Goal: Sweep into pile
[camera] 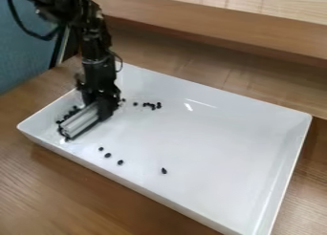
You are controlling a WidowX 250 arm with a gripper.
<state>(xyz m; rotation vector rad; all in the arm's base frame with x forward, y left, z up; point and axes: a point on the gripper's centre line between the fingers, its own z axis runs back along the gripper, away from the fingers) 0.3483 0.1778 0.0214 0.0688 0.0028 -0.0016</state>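
Brown wood grain is shown across the table (38, 181), on which a shallow white tray (204, 143) is set at a slant, its far left corner partly hidden. Beyond the tray, a raised wooden ledge (217, 26) is seen along the far side, with a blue panel (22, 52) at the far left. From the far left the black arm (96, 52) is extended down over the left part of the tray, a thin cable being looped beside it. At its lower end the black gripper (104, 110) is held low over the tray's left end, its fingers closed on a pale, ridged bar (81, 120). By this bar, tilted towards the near left, the tray floor is reached. Smallest are the black pieces, by which three groups are formed. Along the bar's left side a curved cluster (60, 122) is packed close, partly hidden by the bar. To the right of the gripper a short, loose row (152, 108) is laid out towards the tray's middle. Nearer the near rim, three single pieces (108, 155) are strung out in a slanting line, and a fourth piece (164, 171) is left well apart to their right.
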